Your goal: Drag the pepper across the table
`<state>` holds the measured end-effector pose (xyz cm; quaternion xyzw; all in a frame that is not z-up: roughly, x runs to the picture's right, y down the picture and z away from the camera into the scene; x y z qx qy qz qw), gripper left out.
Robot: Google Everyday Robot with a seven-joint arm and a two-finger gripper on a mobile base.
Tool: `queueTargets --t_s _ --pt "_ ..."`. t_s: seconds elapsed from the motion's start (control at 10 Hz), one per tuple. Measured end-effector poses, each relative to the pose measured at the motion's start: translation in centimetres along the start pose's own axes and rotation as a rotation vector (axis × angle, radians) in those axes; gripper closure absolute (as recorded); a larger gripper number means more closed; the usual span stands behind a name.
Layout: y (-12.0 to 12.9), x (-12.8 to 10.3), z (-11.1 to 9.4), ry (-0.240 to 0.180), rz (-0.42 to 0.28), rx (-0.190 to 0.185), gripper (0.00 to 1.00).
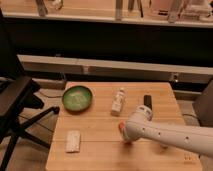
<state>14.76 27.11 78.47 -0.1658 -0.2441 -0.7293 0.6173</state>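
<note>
On the table (95, 147), the pepper (121, 127) lies by the tool (126, 138); tool's state unclear.

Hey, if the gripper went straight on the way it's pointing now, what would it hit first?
Probably the table: the gripper points down at it, right by the pepper. Whether it already touches either is unclear.
</note>
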Motion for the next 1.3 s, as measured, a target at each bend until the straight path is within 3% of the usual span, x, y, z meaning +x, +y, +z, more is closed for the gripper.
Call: queueTargets --t_s 0.3,0.7,1.0,1.3 --pt "3.0 0.4 -0.3 -0.001 0.013 -0.004 0.99" --pt "2.9 1.6 -0.4 0.008 0.005 -0.009 0.99" --pt "5.2 1.9 -0.6 -0.001 -0.003 -0.027 0.99" --pt "5.3 2.7 -0.6 -0.002 -0.017 -0.033 0.99"
